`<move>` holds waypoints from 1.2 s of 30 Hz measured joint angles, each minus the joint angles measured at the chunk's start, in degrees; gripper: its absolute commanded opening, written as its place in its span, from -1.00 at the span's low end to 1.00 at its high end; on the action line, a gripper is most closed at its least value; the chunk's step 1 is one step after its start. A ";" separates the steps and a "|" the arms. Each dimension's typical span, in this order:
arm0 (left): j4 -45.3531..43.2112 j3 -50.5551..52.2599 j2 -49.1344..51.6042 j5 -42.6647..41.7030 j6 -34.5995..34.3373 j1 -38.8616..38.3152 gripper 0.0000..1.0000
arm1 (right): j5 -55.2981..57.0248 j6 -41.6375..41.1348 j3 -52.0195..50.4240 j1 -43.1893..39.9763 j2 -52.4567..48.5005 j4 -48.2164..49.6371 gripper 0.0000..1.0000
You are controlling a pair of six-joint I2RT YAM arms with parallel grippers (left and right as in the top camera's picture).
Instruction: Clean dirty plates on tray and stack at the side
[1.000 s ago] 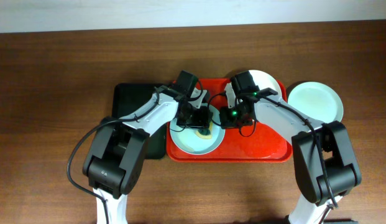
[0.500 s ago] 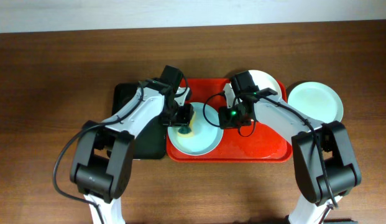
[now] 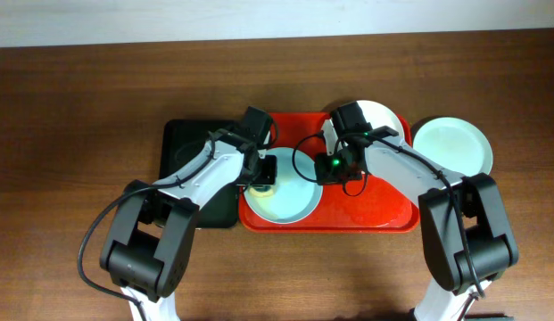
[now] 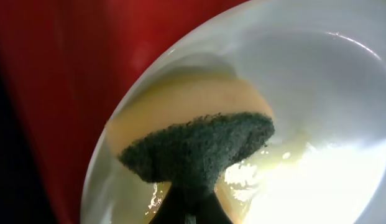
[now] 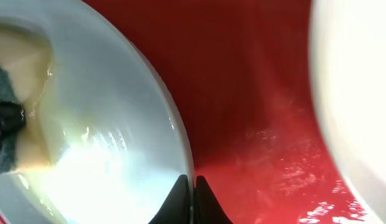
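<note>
The left fingers (image 3: 263,172) are clamped tight on a yellow sponge (image 4: 199,146) with a dark green scouring face. The sponge is set against the left part of the pale blue-green plate (image 3: 281,198). The right fingers (image 5: 183,198) are closed on that plate's right rim and seem to be steadying it.

The plate sits in the lower left of the red tray (image 3: 375,209), between the two arms. The rest of its well runs mostly right from the sponge, which I judge is the way the next wipe must go, with the left arm doing it. The surface looks wet and glossy, with a yellowish film around the sponge.

A white plate (image 3: 384,120) rests at the tray's upper right corner. A third plate (image 3: 452,145), also pale, lies on the worktop (image 3: 80,134) just right of the tray.
</note>
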State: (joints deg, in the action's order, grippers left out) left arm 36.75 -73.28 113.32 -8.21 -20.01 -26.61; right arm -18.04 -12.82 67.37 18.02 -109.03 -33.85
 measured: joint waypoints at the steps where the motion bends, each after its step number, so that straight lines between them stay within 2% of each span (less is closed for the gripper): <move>1: -1.20 0.24 0.02 -1.95 -0.20 -0.07 -1.00 | 0.24 0.02 0.00 -0.07 0.00 0.00 -0.91; 6: -8.04 0.81 1.53 -14.56 -0.61 -2.82 -1.00 | 0.42 0.04 0.00 -0.07 0.00 -0.02 -0.91; 9: -6.69 0.02 2.25 -18.05 -0.66 -3.67 -1.00 | 0.33 0.04 0.00 -0.07 0.00 -0.11 -0.92; 11: -2.75 -1.95 2.62 -18.34 -0.55 -3.48 -1.00 | -0.15 -0.02 0.00 -0.07 0.00 -0.04 -0.92; 12: 0.00 -3.17 2.67 -17.88 -0.44 -3.26 -1.00 | -0.39 0.00 0.00 -0.04 0.00 0.07 -0.87; 13: 3.02 -4.50 2.67 -16.85 -0.39 -2.95 -1.00 | -0.66 0.04 0.00 -0.04 0.00 0.15 -0.63; 14: 6.01 -6.01 2.67 -15.34 -0.33 -2.71 -1.00 | -0.83 0.07 0.00 -0.02 0.00 0.20 -0.62; 15: 8.39 -7.39 2.67 -13.60 -0.13 -2.43 -1.00 | -1.01 -0.24 0.00 -0.02 0.00 0.24 -0.62; 18: 12.50 -10.40 2.38 -7.72 0.37 -1.36 -1.00 | -1.22 0.13 0.00 0.02 0.00 0.33 -0.88; 22: 14.38 -10.86 1.88 -2.21 0.70 -0.72 -1.00 | -1.31 0.22 0.00 0.02 0.00 0.31 -0.91; 29: 12.22 -7.96 1.86 2.93 0.46 -0.79 -1.00 | -1.36 0.20 0.00 0.02 0.00 0.31 -0.92; 36: 2.12 0.00 -0.61 2.36 -0.85 -0.76 -1.00 | -1.33 0.24 0.00 0.02 0.00 0.31 -0.92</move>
State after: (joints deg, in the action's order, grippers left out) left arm 38.87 -73.28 112.71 -5.85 -20.86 -27.38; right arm -19.38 -12.58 67.37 18.04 -109.03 -33.54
